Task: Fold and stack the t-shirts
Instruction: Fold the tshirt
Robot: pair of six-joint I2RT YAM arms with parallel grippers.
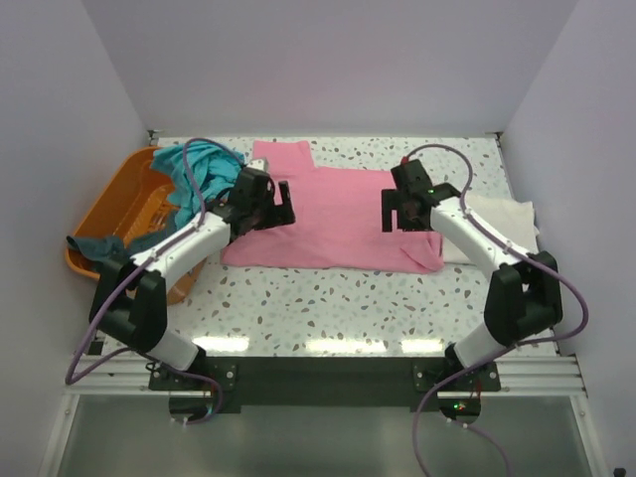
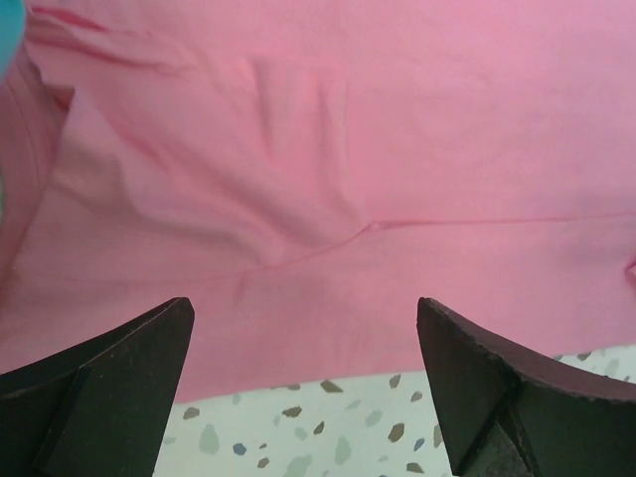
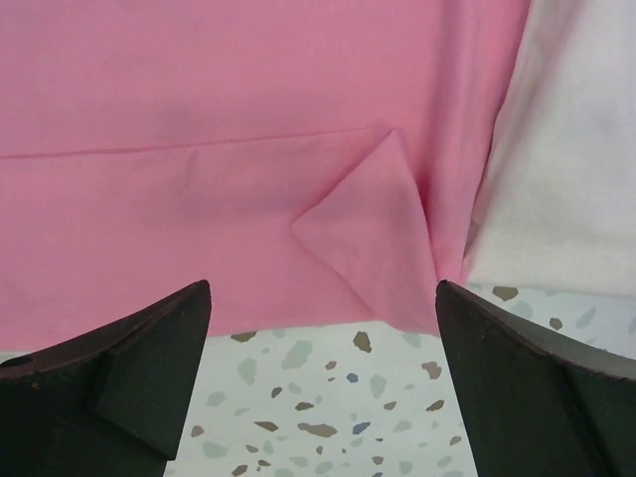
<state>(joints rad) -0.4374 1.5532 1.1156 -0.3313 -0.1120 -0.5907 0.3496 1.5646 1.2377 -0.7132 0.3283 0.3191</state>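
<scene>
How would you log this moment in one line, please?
pink t-shirt: spread on table | left gripper: open over near edge | right gripper: open over near edge | cream t-shirt: beside it, right

The pink shirt [image 1: 338, 214] is plain, no print. Cream-white shirt [image 1: 502, 221] on the right, teal shirt [image 1: 199, 169] and dark slate-blue shirt [image 1: 94, 245] over the orange basket [image 1: 129, 199] on the left. The table [image 1: 328, 298] is white with grey-brown speckles, and my fingers [image 2: 99, 397] are black.

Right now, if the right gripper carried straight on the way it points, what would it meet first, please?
Most likely the pink shirt, at its near hem by the turned-over corner. The right gripper is open above it, with bare table just nearer. Depth is hard to judge.
</scene>
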